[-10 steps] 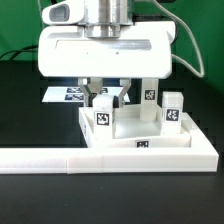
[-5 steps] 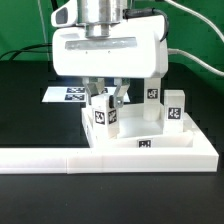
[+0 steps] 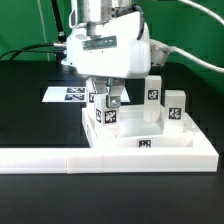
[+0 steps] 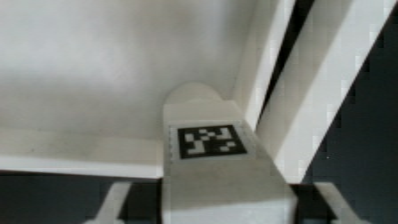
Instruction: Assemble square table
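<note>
Hiding the tool (image 3: 108,98), its housing sits above the leg (image 3: 103,117) top.

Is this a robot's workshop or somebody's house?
Probably a robot lab bench: a black table, a marker board of printed tags, and the gripper closed round a tagged white leg.

A black surface (image 3: 25,115) carries the scene, with a green backdrop (image 3: 25,25) behind it at the far side, dark cables (image 3: 40,48) trailing along the far edge, the marker board (image 3: 68,95) lying flat, and a long low white wall (image 3: 60,158) at the near edge.
</note>
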`<action>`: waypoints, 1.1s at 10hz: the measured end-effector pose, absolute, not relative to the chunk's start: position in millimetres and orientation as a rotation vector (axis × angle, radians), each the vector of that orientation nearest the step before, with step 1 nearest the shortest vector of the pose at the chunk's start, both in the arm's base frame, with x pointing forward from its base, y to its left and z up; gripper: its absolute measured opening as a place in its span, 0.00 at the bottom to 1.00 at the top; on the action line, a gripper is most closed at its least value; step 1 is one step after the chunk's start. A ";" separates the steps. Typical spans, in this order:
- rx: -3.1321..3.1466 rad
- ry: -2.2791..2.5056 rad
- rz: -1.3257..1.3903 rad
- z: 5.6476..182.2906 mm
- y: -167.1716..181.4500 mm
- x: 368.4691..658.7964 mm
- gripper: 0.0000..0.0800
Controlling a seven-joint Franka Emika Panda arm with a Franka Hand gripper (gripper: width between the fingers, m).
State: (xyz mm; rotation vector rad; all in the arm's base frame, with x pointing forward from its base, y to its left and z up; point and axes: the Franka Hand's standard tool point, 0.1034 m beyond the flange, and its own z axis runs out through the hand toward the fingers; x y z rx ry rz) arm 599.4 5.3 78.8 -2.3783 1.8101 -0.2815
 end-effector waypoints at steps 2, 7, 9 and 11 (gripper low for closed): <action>-2.292 1.899 -0.269 79.7 3.8 600.0 0.38; -2.434 1.732 -0.290 78.5 6.4 600.1 0.76; -2.626 1.465 -0.319 78.4 4.5 600.1 0.80; -2.809 1.137 -0.341 78.2 7.2 600.1 0.81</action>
